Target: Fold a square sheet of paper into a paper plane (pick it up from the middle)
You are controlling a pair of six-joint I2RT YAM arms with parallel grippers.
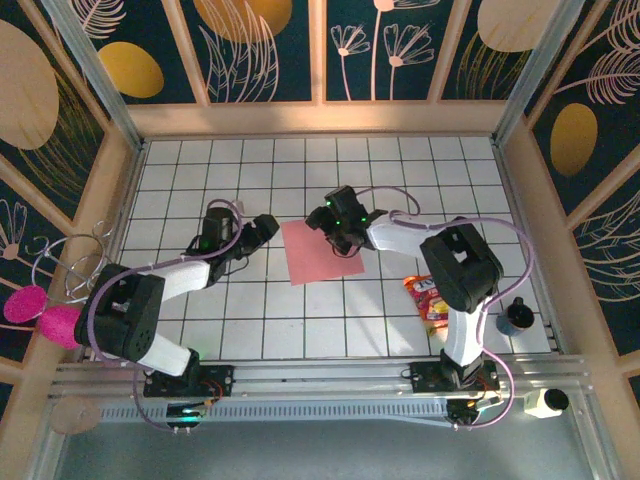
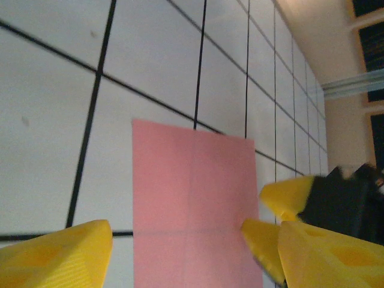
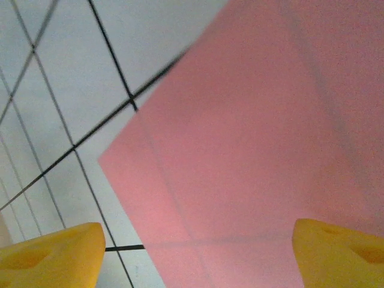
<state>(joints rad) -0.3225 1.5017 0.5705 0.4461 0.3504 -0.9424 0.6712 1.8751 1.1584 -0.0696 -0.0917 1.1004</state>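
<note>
Starting top ext: paper sheet (image 1: 322, 252) is laid flat on table (image 1: 300, 320), left gripper (image 1: 262, 229) beside its left edge, right gripper (image 1: 335, 238) over its far side. L wrist: fingers (image 2: 60, 255) are held wide, sheet centred ahead, prob for mid pickup. R wrist: fingers (image 3: 342, 252) are held wide above sheet, nothing gripped.

- I can read no word, number or brand in any of my views.
- The snack packet (image 1: 428, 298), at about four o'clock from the square sheet of paper (image 1: 310, 257), carries red and yellow print, but it is too small and blurred for me to make out.
</note>
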